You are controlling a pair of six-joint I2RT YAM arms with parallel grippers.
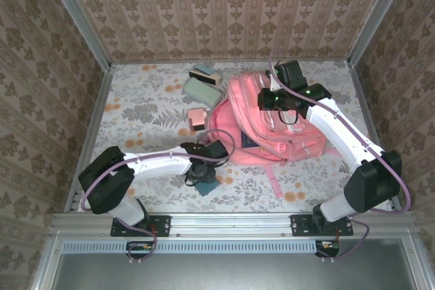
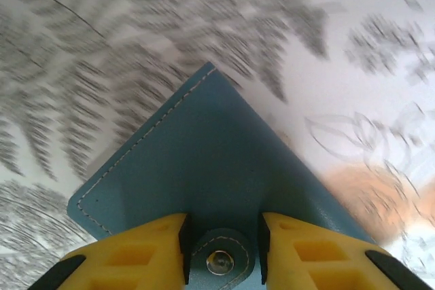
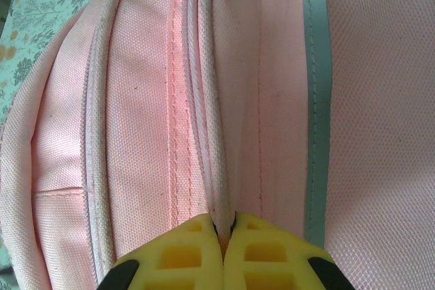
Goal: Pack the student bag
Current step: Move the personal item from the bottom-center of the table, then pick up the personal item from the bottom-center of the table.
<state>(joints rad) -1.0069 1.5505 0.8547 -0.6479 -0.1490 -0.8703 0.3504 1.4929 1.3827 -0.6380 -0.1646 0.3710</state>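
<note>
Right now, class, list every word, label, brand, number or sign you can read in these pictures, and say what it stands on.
None can be read.
The patch on the student bag: too small to read.
The small pink box and the pale green box: any print too small to tell.
The blue wallet: stitching and a snap, no text.

Brown damask-papered walls close in a table on three sides; its pale cloth bears grey flowers and orange blotches, a metal rail edges the near side, light seemingly soft
</note>
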